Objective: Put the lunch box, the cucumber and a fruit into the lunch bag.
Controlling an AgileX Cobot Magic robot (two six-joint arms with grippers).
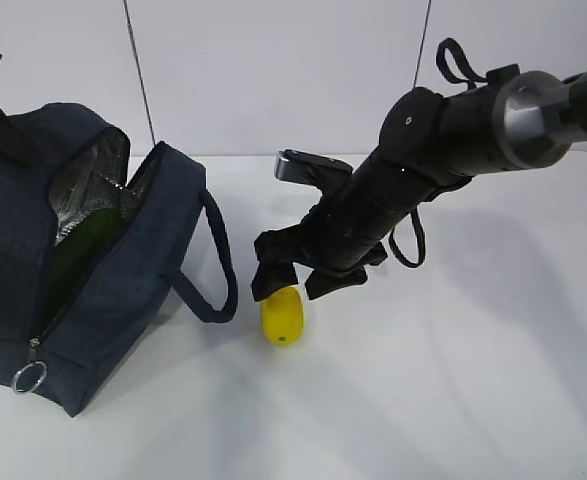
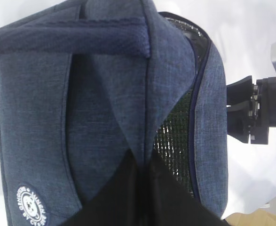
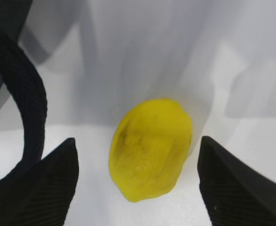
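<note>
lunch bag (image 2: 105, 117) round logo patch unreadable | left gripper (image 2: 145, 162) pinches bag fabric | right gripper (image 3: 138, 183) open around fruit (image 3: 150, 148)

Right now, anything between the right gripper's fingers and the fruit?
No. In the right wrist view the right gripper stands open around the fruit, with only bare white table in each gap; neither finger touches it.

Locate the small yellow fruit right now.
The small oval yellow fruit lies on the white table, between the open right end effector's fingers, beside the navy bag's handle.
</note>
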